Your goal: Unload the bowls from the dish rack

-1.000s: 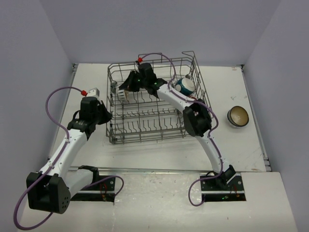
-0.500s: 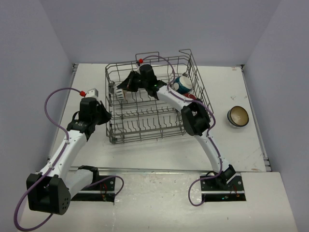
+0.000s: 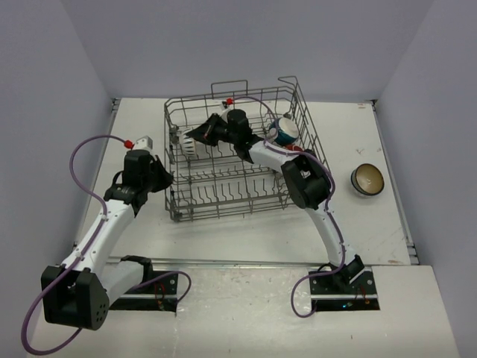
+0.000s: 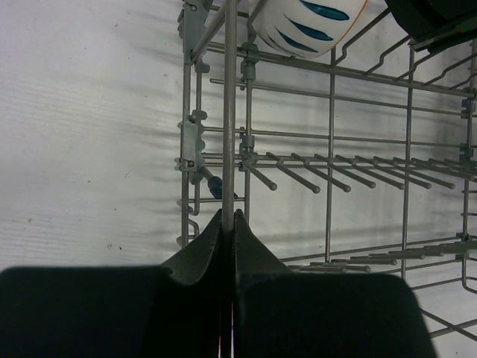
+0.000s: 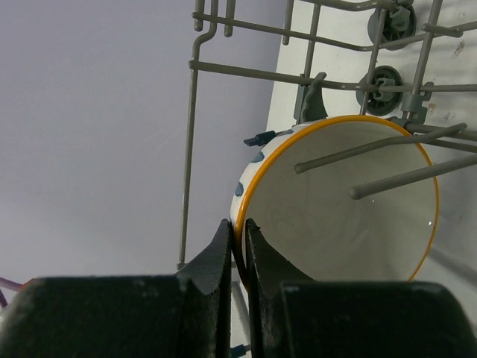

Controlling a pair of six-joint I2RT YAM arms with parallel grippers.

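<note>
My right gripper (image 5: 237, 227) is pinched almost shut on the rim of the small white ceramic bowl with dark blue stripes and an orange rim (image 5: 328, 224), one finger inside the lip, one outside. In the overhead view that puts it in the upper left of the big grey wire dish rack (image 3: 223, 195), a bit left of frame centre. The bowl stands on edge with its mouth facing right, toward my wrist, and two of the rack's tines (image 5: 387, 183) cross its opening. So I reckon it has to come up off them, not sideways. The right arm's the one on it. My left gripper (image 4: 229, 218) is closed tight on the rack's left side wire, presumably to hold it down.

Versus a second ago, my right wrist has slid right and down-frame, and the rack's far right corner sits higher, like it got tugged along. The teal-and-white bowl (image 3: 285, 130) is in the rack's upper right, and the brown bowl with a cream inside (image 3: 367, 180) sits on the white table (image 3: 373, 239) at right.
</note>
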